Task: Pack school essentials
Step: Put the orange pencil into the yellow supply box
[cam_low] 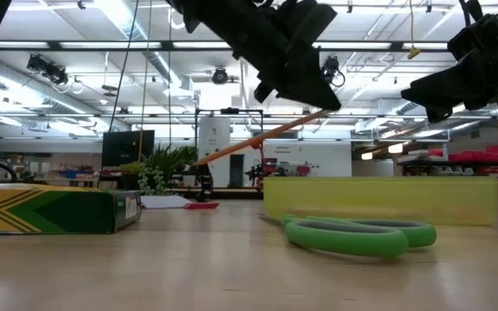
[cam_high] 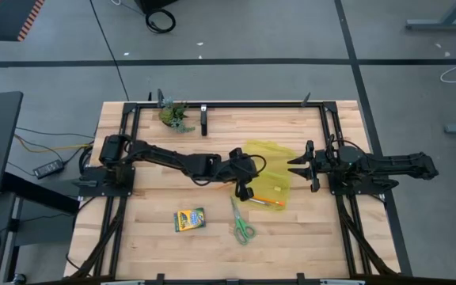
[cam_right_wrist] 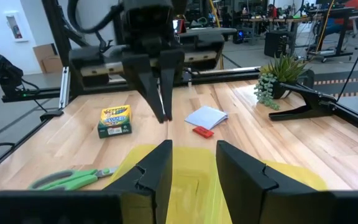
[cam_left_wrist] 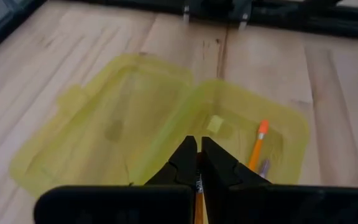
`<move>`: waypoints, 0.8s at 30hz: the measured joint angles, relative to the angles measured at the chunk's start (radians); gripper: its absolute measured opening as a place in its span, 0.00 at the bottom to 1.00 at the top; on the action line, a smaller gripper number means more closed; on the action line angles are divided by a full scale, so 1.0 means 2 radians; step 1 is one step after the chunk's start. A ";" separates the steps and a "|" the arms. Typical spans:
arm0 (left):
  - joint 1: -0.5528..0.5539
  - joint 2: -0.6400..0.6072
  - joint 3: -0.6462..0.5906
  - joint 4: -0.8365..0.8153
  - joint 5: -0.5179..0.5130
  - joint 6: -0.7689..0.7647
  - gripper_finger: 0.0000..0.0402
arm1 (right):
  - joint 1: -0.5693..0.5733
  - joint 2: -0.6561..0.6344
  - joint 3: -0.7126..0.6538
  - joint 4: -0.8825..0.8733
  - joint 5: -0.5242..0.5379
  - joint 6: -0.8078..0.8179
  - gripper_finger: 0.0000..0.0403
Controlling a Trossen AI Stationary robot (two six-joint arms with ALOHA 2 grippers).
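Holding an orange pencil (cam_low: 258, 136) pinched in my left end effector (cam_high: 244, 190) over the yellow pouch (cam_left_wrist: 160, 124), at two o'clock of the crayon box (cam_high: 189, 218), I risk it tipping past the rim.

A lab or workshop: open hall with ceiling striplights (cam_low: 59, 43), benches, and taped concrete floor (cam_high: 236, 47).

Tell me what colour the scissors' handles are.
Green; the scissors show best in the low view.

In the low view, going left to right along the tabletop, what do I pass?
crayon box → green leafy plant farther back → white pad → green-handled scissors, lying in front of the yellow pouch. Above them the left gripper is shut on an orange pencil.
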 joint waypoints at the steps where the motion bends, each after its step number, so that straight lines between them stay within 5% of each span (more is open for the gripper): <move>1: 0.000 0.000 0.005 0.000 0.002 0.004 0.02 | 0.000 0.000 0.000 0.000 0.000 0.000 0.33; 9: -0.001 0.000 0.033 0.009 0.004 0.034 0.02 | 0.000 0.000 0.000 0.000 0.000 0.000 0.33; 24: -0.008 0.031 0.033 0.161 0.053 0.088 0.03 | 0.000 0.000 0.000 -0.001 0.000 0.000 0.33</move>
